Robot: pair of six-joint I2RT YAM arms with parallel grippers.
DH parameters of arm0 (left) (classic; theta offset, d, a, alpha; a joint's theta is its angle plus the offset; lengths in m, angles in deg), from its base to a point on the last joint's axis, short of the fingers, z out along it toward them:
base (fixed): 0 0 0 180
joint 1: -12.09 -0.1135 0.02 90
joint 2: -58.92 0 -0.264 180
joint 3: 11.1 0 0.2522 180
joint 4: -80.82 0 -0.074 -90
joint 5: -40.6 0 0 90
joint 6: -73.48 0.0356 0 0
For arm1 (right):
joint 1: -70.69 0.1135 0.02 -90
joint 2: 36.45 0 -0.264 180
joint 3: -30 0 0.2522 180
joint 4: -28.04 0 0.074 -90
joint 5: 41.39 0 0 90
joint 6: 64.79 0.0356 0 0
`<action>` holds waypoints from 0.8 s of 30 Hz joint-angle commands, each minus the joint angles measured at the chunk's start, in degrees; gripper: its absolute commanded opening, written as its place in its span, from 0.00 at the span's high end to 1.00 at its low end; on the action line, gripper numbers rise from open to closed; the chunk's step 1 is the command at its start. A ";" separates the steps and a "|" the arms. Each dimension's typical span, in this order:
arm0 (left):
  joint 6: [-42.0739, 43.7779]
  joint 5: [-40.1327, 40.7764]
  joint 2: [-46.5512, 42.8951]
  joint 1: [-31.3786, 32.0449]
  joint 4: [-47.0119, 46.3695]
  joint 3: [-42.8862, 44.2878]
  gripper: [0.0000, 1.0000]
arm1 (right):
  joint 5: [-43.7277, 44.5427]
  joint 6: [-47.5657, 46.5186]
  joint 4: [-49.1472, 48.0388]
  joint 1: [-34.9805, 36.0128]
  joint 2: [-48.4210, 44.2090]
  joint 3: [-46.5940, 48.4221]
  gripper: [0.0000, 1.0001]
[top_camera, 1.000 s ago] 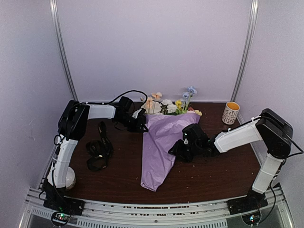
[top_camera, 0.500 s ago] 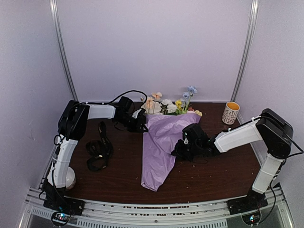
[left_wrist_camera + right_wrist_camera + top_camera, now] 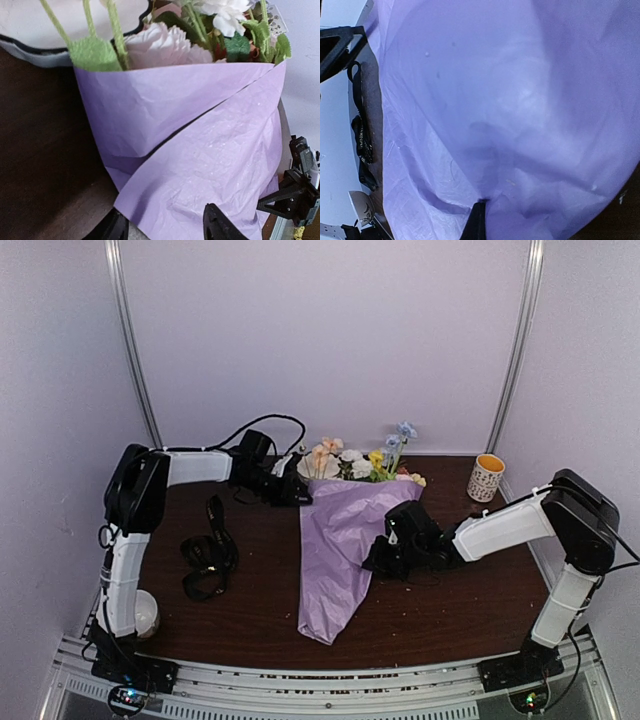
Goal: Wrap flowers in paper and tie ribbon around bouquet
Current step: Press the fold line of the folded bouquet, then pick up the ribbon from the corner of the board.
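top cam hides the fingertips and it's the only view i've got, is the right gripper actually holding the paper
observer: yes. In the right wrist view, the right gripper is shut on a fold of the paper, and creases run into the pinch.
operator: and the left one
observer: the left wrist view shows the left gripper open. Its fingertips are apart, with paper showing in the gap but not clamped.
operator: is the wrap closed near the blooms
observer: in the left wrist view, one flap overlaps the other along a diagonal edge, and the flowers stick out above it.
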 commanded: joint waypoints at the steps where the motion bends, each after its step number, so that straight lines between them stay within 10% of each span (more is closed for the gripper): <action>1: 6.34 6.22 -9.17 -0.58 6.75 1.20 0.45 | 0.67 -1.77 3.21 -0.36 -1.21 2.05 1.00; 13: 10.31 32.73 -39.14 -2.31 24.70 -29.67 0.41 | 0.85 -5.51 7.61 -0.26 -1.03 4.00 1.00; 20: 8.91 32.40 -39.25 -11.29 23.34 -33.99 0.58 | 0.22 -6.81 7.54 -0.27 -0.59 4.23 1.00; 24: 9.12 32.63 -37.79 -16.66 23.10 -33.63 0.52 | 0.57 -7.11 7.91 -0.24 -0.86 4.07 1.00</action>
